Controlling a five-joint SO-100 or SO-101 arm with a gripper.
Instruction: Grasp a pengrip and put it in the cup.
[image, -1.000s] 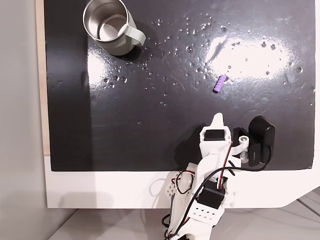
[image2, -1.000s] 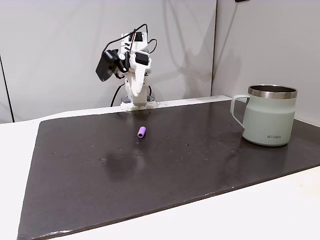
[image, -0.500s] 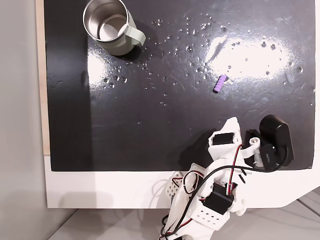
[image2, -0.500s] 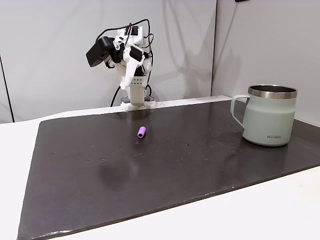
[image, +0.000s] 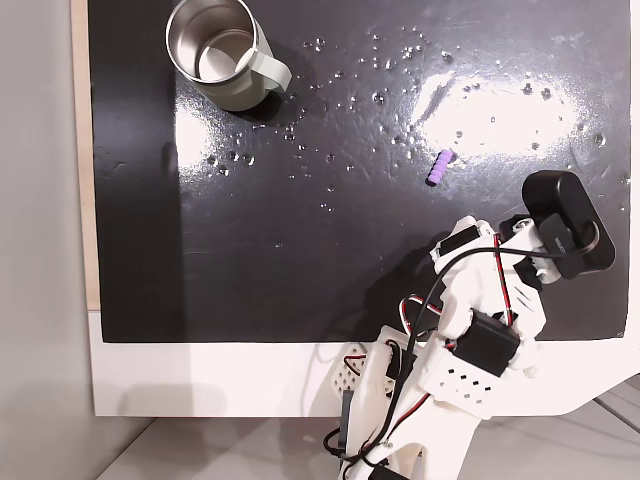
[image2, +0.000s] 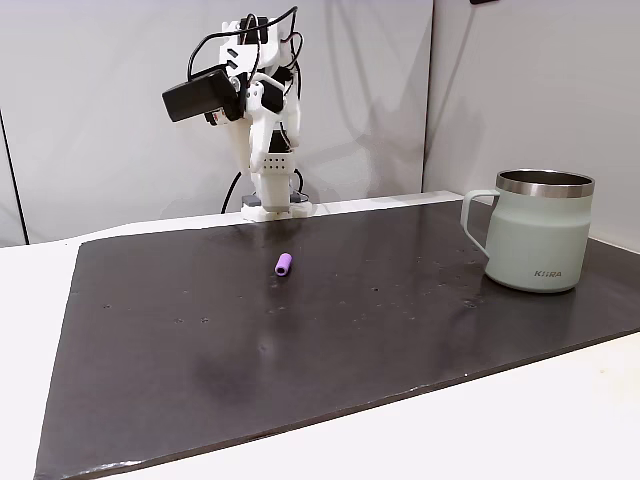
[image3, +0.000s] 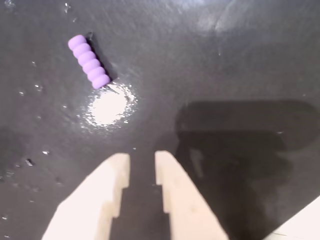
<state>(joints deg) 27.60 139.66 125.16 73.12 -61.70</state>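
Hovering above the dark desk with tool parted slightly and empty, pengrip lying up-left in the wrist view, well apart from cup.

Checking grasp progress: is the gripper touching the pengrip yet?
Apart. The wrist view shows bare dark mat between the gripper fingertips and the pengrip.

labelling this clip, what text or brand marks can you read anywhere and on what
One small dark mark low on the side of the cup, in a fixed view: it looks like "KIIRA", but it is too small to read with certainty.
No text on the pengrip or the black mat; the lettering on the gripper's black camera is too small to read.
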